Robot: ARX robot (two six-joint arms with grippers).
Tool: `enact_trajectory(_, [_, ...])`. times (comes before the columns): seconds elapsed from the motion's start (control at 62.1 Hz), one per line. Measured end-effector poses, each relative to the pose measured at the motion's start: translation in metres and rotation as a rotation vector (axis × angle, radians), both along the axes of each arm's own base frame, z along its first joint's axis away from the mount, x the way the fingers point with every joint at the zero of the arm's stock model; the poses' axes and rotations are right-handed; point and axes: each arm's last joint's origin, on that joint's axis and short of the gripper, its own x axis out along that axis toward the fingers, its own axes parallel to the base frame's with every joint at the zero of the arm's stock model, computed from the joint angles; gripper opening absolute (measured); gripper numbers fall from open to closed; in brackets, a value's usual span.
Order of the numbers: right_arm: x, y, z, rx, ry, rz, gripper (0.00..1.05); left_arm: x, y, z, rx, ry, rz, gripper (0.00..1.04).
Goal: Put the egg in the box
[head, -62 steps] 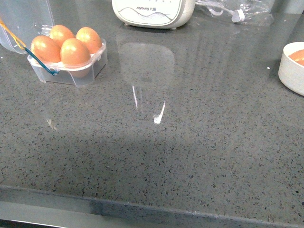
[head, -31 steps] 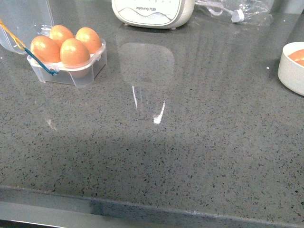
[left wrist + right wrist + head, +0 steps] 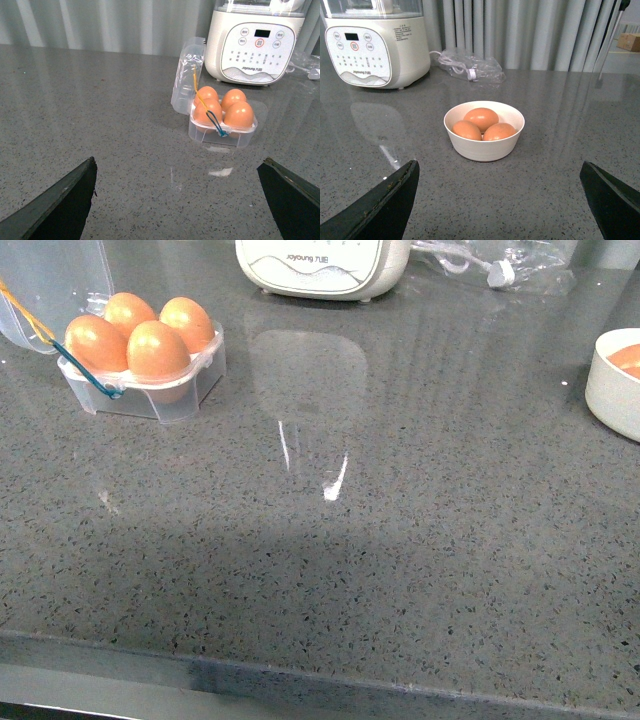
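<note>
The box (image 3: 150, 402) is a clear plastic carton at the counter's far left, its hinged lid (image 3: 50, 280) open behind it. Several glossy orange-brown eggs (image 3: 158, 350) fill its cells, so the task's egg cannot be told from the others. The left wrist view shows the same box (image 3: 222, 136) and eggs (image 3: 239, 114) well ahead of my left gripper (image 3: 178, 167), which is open over bare counter. My right gripper (image 3: 499, 165) is also open and holds nothing, a short way in front of a white bowl (image 3: 484, 148). Neither arm shows in the front view.
The white bowl (image 3: 612, 390) at the right edge holds three brown eggs (image 3: 481, 118). A white appliance (image 3: 320, 265) stands at the back, with a clear plastic bag (image 3: 500, 262) beside it. The counter's front edge (image 3: 300, 672) runs along the bottom.
</note>
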Motion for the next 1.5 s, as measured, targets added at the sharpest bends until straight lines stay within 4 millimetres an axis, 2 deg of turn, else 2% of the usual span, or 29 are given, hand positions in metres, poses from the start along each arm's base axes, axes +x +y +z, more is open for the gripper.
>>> enact_trajectory(0.435, [0.000,0.000,0.000,0.000,0.000,0.000,0.97,0.000,0.000,0.000,0.000,0.000,0.000,0.98])
enact_trajectory(0.564, [0.000,0.000,0.000,0.000,0.000,0.000,0.97,0.002,0.001,-0.004,-0.123,0.262,0.149,0.98])
enact_trajectory(0.838, [0.000,0.000,0.000,0.000,0.000,0.000,0.97,0.012,0.004,0.021,-0.172,0.181,0.118,0.98])
enact_trajectory(0.983, [0.000,0.000,0.000,0.000,0.000,0.000,0.97,0.030,0.009,0.027,-0.166,0.157,0.092,0.98])
enact_trajectory(1.16, [0.000,0.000,0.000,0.000,0.000,0.000,0.97,0.067,0.023,0.043,-0.140,0.118,0.077,0.98])
enact_trajectory(1.241, [0.000,0.000,0.000,0.000,0.000,0.000,0.97,0.089,0.031,0.048,-0.131,0.122,0.081,0.98])
enact_trajectory(1.337, [0.000,0.000,0.000,0.000,0.000,0.000,0.97,0.125,0.045,0.051,-0.102,0.158,0.109,0.98])
enact_trajectory(1.499, [0.000,0.000,0.000,0.000,0.000,0.000,0.97,0.163,0.060,0.052,-0.071,0.201,0.137,0.98])
